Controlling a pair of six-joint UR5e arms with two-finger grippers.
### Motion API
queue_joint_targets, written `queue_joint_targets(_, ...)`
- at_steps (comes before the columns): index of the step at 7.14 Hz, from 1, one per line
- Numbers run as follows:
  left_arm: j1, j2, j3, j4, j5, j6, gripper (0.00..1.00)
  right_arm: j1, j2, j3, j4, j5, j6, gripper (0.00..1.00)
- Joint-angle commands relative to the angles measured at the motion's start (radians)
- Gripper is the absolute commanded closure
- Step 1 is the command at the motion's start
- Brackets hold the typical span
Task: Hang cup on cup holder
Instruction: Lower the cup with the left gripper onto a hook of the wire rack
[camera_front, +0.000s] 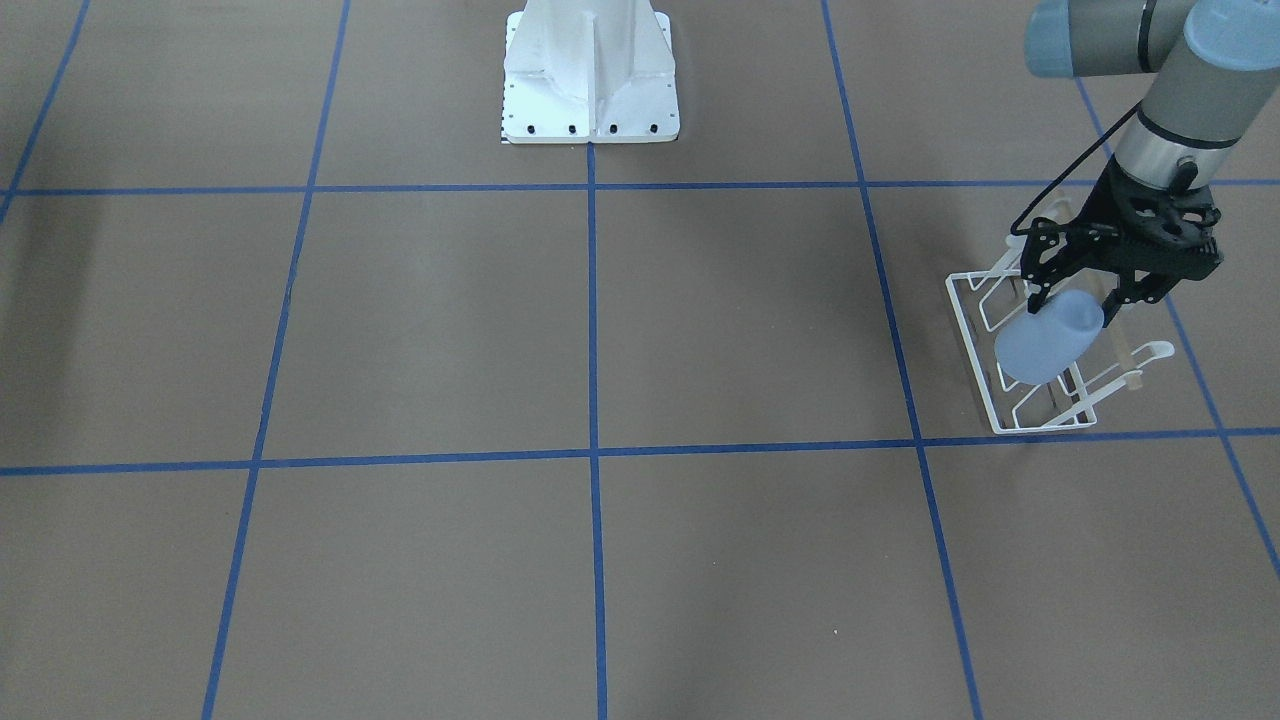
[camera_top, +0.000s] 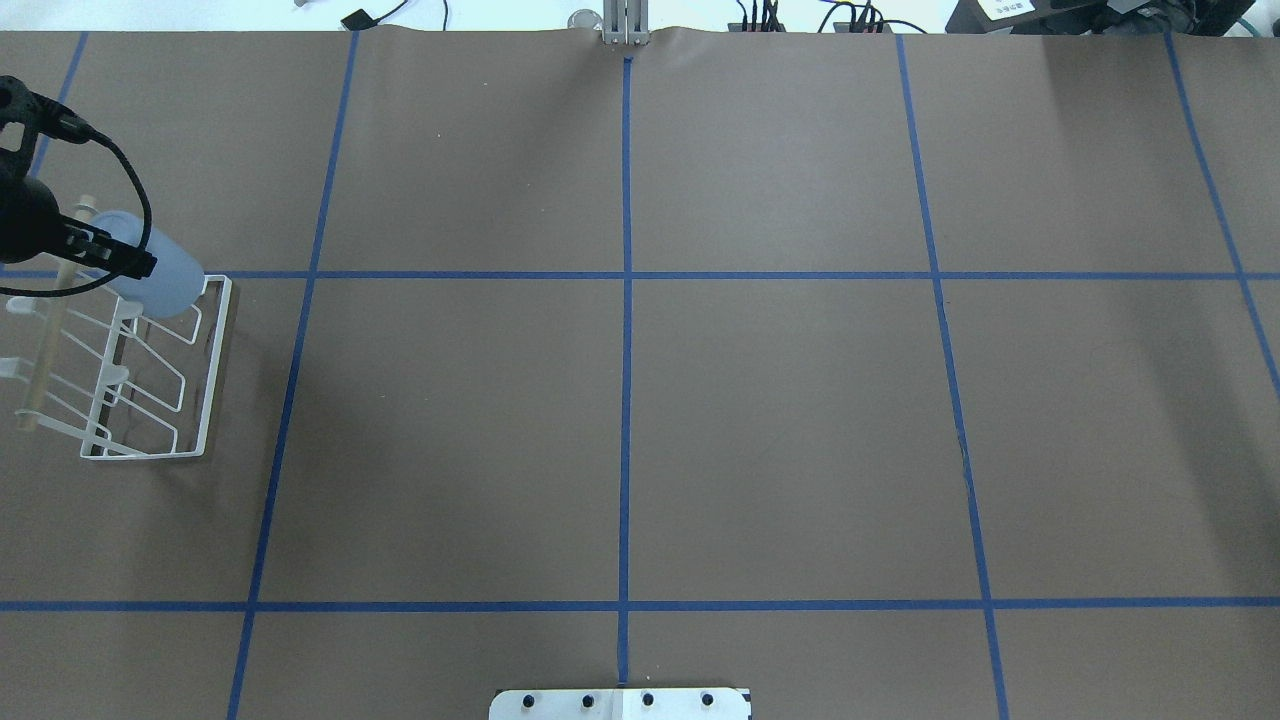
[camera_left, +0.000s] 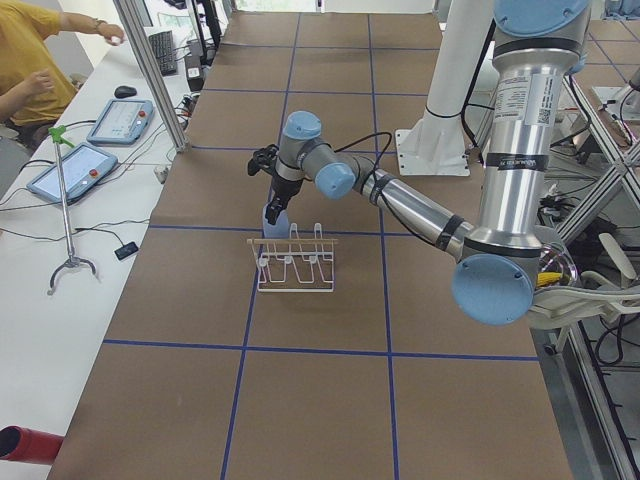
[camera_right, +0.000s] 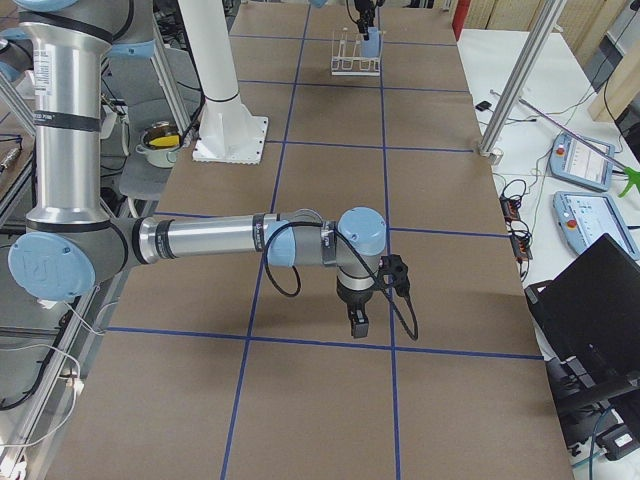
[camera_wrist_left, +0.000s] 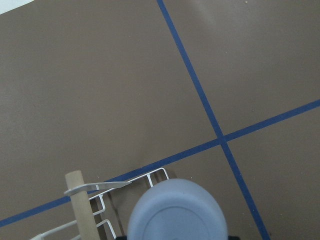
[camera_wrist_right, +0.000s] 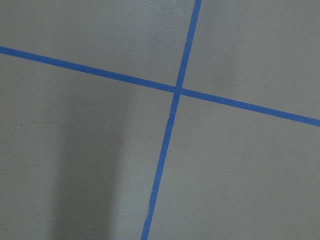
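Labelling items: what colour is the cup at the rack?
Pale blue cup; clearest in the front-facing view.

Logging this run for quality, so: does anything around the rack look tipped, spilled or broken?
Nothing stands out. The cup holder sits flat on its base, and the cup is tilted only because the left gripper holds it over the holder's end. No spill or damage shows.

brown table (camera_front: 450, 330), gridded with blue tape lines (camera_front: 592, 320), spreads beneath the left pincer (camera_front: 1078, 298); beyond the pincer stands a white bench (camera_left: 40, 300) carrying two tablets (camera_left: 76, 170), under even light.
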Motion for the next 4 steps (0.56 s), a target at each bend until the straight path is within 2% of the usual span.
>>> queue_joint_targets(1,0.008,-0.012,0.030,-0.002,0.002,0.000,1.00,0.000,0.000,-0.001,0.001,0.001,0.001,0.00)
queue_joint_targets(3,0.018,-0.033,0.065,-0.005,0.002,0.001,1.00,0.000,0.000,-0.001,0.001,0.001,0.001,0.00)
queue_joint_targets(4,0.018,-0.050,0.090,-0.008,0.000,0.001,0.93,0.000,-0.002,-0.001,0.001,0.001,0.001,0.00)
